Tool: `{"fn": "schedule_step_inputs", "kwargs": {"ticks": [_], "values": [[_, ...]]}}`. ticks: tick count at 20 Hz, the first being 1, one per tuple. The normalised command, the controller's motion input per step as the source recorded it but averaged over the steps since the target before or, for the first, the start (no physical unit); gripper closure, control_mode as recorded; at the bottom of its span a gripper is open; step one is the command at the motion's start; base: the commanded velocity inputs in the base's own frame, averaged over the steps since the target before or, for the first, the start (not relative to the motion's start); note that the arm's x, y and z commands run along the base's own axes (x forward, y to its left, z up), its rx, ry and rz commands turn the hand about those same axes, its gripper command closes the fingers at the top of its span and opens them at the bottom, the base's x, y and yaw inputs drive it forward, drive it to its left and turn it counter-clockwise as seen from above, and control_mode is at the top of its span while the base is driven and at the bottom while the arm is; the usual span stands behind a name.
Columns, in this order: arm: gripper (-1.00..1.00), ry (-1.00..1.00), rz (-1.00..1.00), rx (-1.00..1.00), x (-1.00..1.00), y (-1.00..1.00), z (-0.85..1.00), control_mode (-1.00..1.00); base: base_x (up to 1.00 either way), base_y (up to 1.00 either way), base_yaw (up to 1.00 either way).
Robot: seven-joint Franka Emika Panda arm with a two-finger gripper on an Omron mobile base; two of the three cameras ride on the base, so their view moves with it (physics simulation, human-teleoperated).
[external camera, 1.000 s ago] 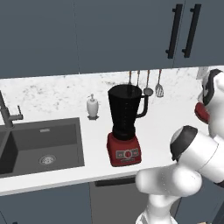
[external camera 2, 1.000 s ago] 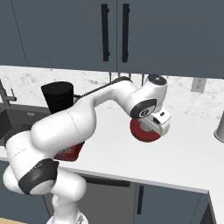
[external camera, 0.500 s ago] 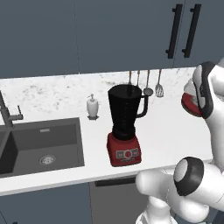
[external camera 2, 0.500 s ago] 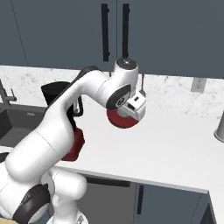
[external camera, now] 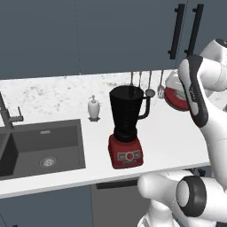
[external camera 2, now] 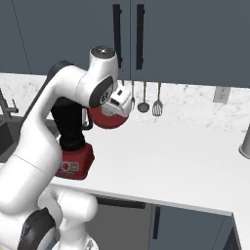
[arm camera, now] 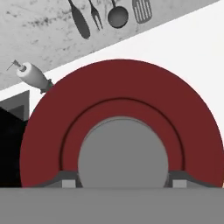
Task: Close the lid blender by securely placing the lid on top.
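The blender stands on the white counter, its black jar (external camera: 127, 113) with an open rim on the red base (external camera: 126, 153). In the right base view my arm partly hides the jar (external camera 2: 68, 128) above the base (external camera 2: 75, 163). The red lid (external camera: 176, 96) hangs tilted in the air to the right of the jar's rim, about level with it and apart from it. My gripper (external camera 2: 118, 106) is shut on the lid (external camera 2: 107, 119). In the hand view the fingertips (arm camera: 65, 179) clasp the grey knob (arm camera: 122, 151) at the centre of the lid (arm camera: 120, 94).
A white soap dispenser (external camera: 93, 108) stands left of the blender, with a dark sink (external camera: 40, 146) and faucet (external camera: 9, 116) further left. Utensils (external camera 2: 144, 99) hang on the back wall behind the lid. A grey object (external camera 2: 245, 142) sits at the far right.
My arm has swung left with the lid in its grip, from over the right part of the counter to close beside the jar. The blender has not moved.
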Motion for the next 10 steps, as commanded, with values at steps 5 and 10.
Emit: {"fn": "schedule_step_inputs", "kwargs": {"ticks": [5,10], "values": [[1.00,-0.02,0.16,0.00,0.00,0.77,0.64,-1.00,0.00,0.00,0.00],[1.00,0.00,0.14,0.00,0.04,0.74,0.43,-1.00,0.00,0.00,0.00]]}}
